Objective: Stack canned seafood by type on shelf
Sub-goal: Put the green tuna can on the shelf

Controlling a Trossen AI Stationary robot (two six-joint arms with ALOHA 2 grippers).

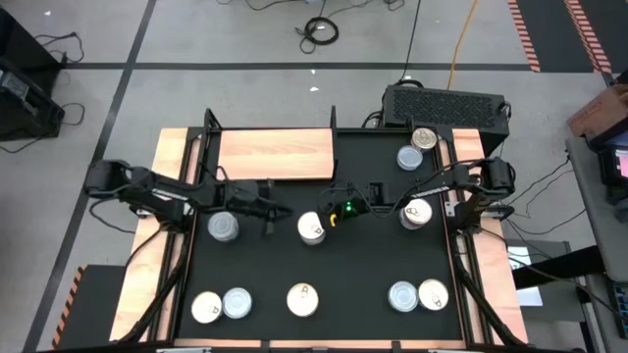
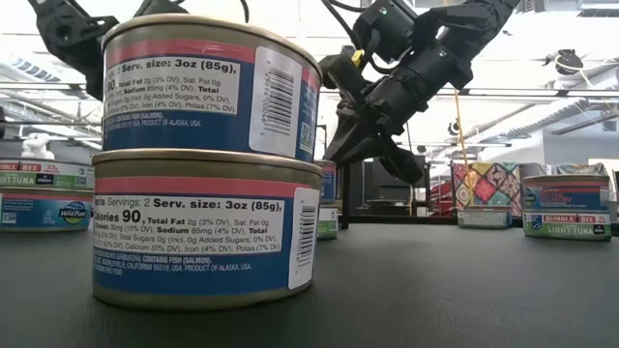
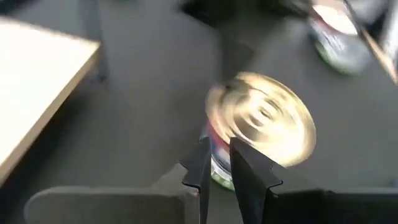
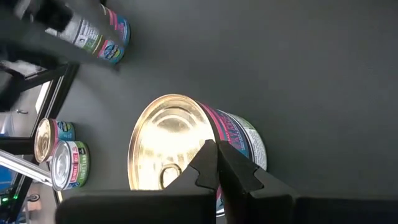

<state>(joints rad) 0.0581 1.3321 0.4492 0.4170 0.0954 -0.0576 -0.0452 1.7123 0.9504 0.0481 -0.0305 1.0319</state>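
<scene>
A gold-topped tin with a pull tab (image 1: pixel 311 227) stands on the black mat between both grippers. My right gripper (image 1: pixel 337 213) is shut, and its tips sit at the tin's rim (image 4: pixel 214 149) on the tin's right side. In the low view the right gripper (image 2: pixel 346 145) slants down behind a near stack of two tins (image 2: pixel 208 159). My left gripper (image 1: pixel 275 210) is shut and stands a little left of the tin (image 3: pixel 264 118), apart from it. The light wooden shelf (image 1: pixel 275 154) lies at the far left of the mat with no tins on it. My right gripper's shut fingers (image 4: pixel 208 163) come slanting down from the table's right to the upper rim (image 4: pixel 205 124) of the gold-topped tin, which stands upright on the mat. Whether the tips touch the rim, I cannot tell.
Other tins stand around: a grey one (image 1: pixel 224 226) under the left arm, one (image 1: pixel 417 213) under the right arm, two at the far right (image 1: pixel 417 147), and several along the near edge (image 1: pixel 237 302) (image 1: pixel 417 294). Black frame rails (image 1: pixel 186 245) border the mat.
</scene>
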